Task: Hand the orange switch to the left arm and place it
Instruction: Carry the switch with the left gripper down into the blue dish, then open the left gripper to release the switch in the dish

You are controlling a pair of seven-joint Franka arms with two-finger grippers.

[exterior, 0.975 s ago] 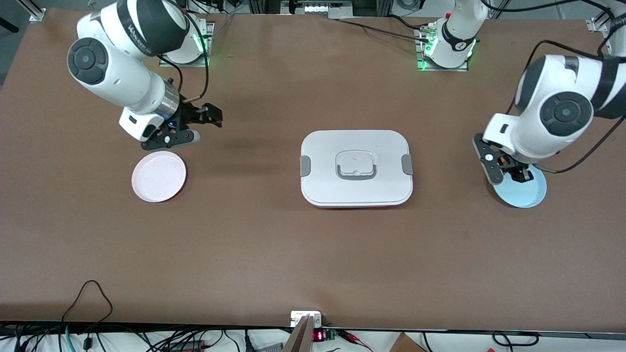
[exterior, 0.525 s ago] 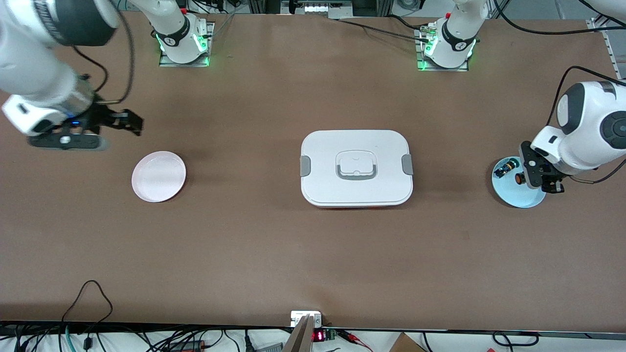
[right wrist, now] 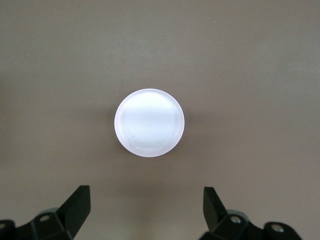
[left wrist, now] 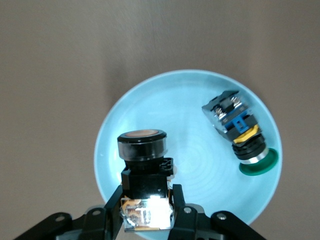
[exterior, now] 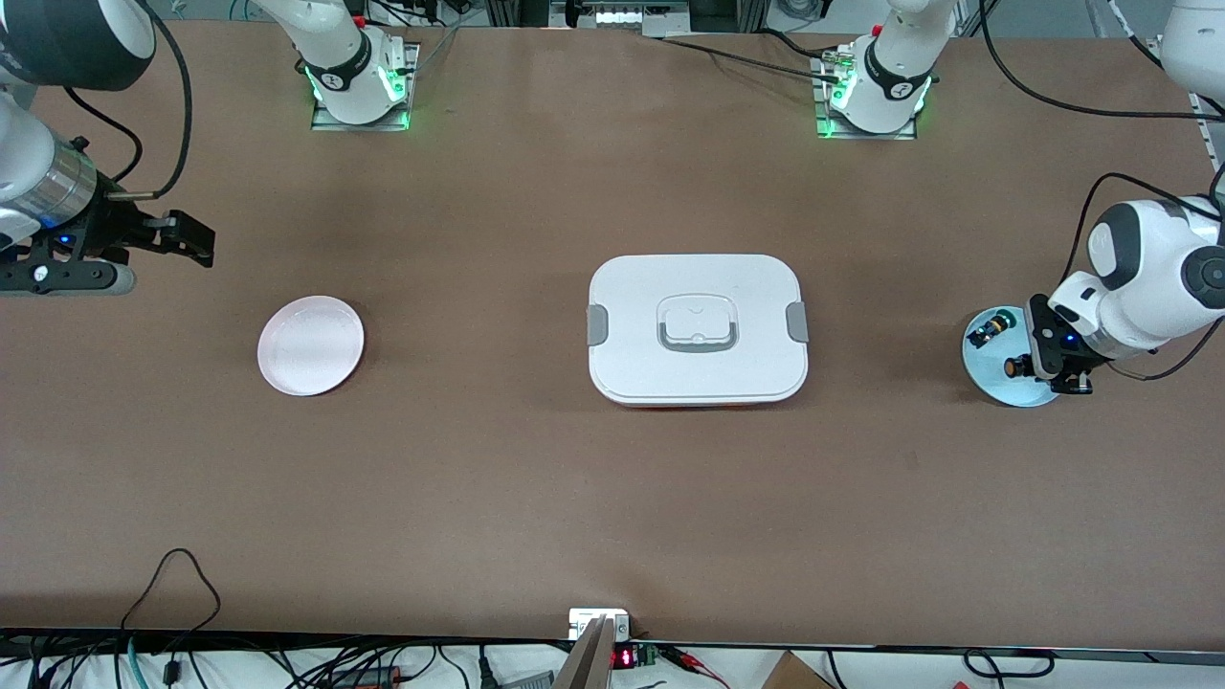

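The orange switch (exterior: 1013,366) is black with an orange cap (left wrist: 142,137). My left gripper (exterior: 1029,366) is shut on its body (left wrist: 147,202) and holds it over the pale blue plate (exterior: 1005,388) at the left arm's end of the table. The white box (exterior: 697,328) with grey latches sits closed at the table's middle, well apart from both grippers. My right gripper (exterior: 124,260) is open and empty, up over the table's edge at the right arm's end; its fingertips (right wrist: 80,200) stand wide apart.
A black switch with a green cap (exterior: 986,330) lies on the blue plate (left wrist: 190,100), beside the orange one, and shows in the left wrist view (left wrist: 240,135). A pale pink plate (exterior: 311,344) lies between the right gripper and the box, also seen below the right wrist (right wrist: 149,122).
The left arm pulled back from covering the blue plate and now holds the orange switch over it. The right arm swung away from the pink plate toward the table's end.
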